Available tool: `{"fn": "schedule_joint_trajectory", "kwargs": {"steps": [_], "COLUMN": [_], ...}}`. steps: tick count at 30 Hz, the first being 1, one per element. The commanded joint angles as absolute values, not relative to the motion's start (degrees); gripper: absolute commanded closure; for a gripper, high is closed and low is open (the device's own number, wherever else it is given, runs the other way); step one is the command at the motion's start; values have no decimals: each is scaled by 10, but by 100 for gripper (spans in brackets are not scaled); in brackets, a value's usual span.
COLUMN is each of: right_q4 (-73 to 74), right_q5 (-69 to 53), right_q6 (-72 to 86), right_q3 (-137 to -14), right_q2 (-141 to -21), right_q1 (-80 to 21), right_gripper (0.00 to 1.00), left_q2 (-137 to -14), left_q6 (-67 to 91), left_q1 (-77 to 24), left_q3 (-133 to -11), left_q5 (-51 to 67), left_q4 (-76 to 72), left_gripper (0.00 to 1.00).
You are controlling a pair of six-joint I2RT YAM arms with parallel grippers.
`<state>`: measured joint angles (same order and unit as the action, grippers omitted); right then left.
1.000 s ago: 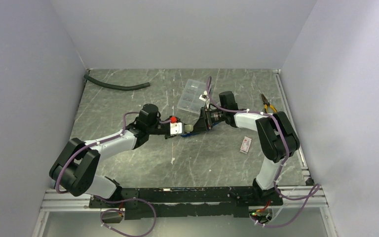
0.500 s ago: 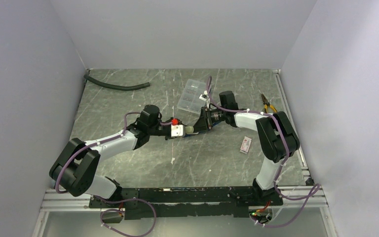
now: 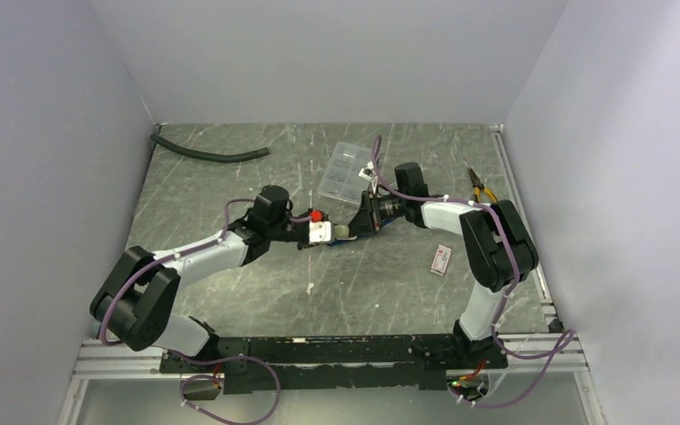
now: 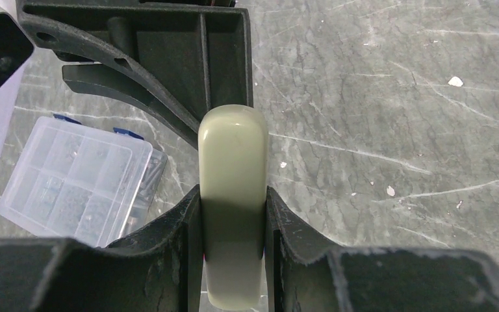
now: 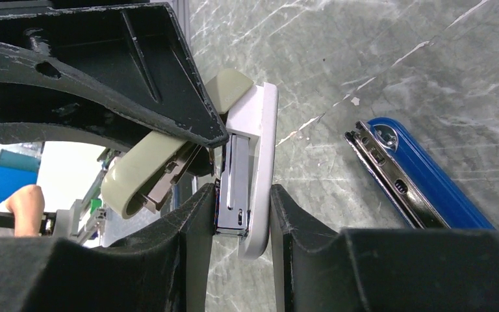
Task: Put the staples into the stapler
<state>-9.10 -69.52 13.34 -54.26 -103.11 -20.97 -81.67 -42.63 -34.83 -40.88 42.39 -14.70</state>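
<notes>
The stapler hangs above the table's middle between both grippers, swung open. My left gripper is shut on its cream lid. My right gripper is shut on the white base and silver magazine; in the right wrist view the cream lid angles off to the left. In the top view the left gripper and right gripper face each other. A small white box with a red end lies right of them. No strip of staples shows.
A clear compartment case lies behind the grippers. A blue stapler-like tool rests on the table under the right arm. Orange-handled pliers lie at the right edge and a black hose at the back left. Walls enclose three sides.
My right gripper's jaws have come together on the stapler's base and magazine. The left gripper keeps its hold on the lid, and both arms have barely shifted.
</notes>
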Motion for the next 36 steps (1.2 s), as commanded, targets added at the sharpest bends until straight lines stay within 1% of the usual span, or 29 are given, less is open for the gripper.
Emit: {"fn": "schedule_joint_trajectory", "kwargs": {"steps": [1, 4, 6, 9, 12, 14, 17, 22, 28, 31, 36], "right_q4": [-116, -113, -112, -113, -112, -109, -104, -60, -47, -59, -111], "right_q5": [-716, -714, -714, -711, -711, -709, -707, -677, -643, -638, -646], "right_q6": [129, 126, 124, 124, 123, 121, 117, 82, 63, 62, 80], "right_q3": [-541, -541, -541, -538, -538, -539, -541, -552, -545, -526, -475], "right_q2": [-999, -998, -997, -996, -997, -998, -1000, -1004, -1002, -987, -948], "right_q1": [-211, -212, -212, -211, -211, -211, -209, -206, -194, -188, -171], "right_gripper": [100, 100, 100, 100, 100, 100, 100, 100, 100, 100, 100], "left_q2": [-837, -855, -865, -876, -878, -874, -866, -842, -812, -794, -758], "left_q6": [-426, -425, -427, -425, -431, -437, -448, -461, -459, -434, -350], "left_q1": [-361, -372, -379, -387, -394, -397, -399, -399, -392, -370, -305], "left_q3": [-474, -501, -516, -530, -539, -538, -534, -520, -513, -485, -405], "left_q5": [436, 436, 431, 420, 406, 392, 380, 375, 400, 433, 555], "left_q4": [-118, -90, -73, -65, -54, -47, -37, -36, -20, -52, -185], "left_gripper": [61, 43, 36, 31, 31, 34, 42, 70, 87, 90, 92]}}
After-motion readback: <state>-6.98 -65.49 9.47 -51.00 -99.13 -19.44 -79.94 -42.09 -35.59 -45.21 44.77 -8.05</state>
